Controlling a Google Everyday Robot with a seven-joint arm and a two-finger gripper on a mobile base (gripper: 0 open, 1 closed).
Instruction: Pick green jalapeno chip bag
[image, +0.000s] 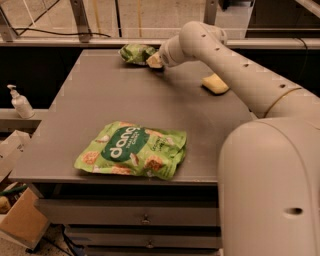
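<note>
The small wrinkly green jalapeno chip bag (134, 53) lies at the far edge of the grey table (105, 105), left of centre. My gripper (153, 61) reaches across the table on the long white arm (240, 75) and sits right against the bag's right end.
A larger green bag with a dark "dang" logo (132, 150) lies near the table's front edge. A yellow sponge (215, 83) lies at the right, under the arm. A soap dispenser (21, 102) stands on a ledge to the left. Drawers (145, 220) sit below the table.
</note>
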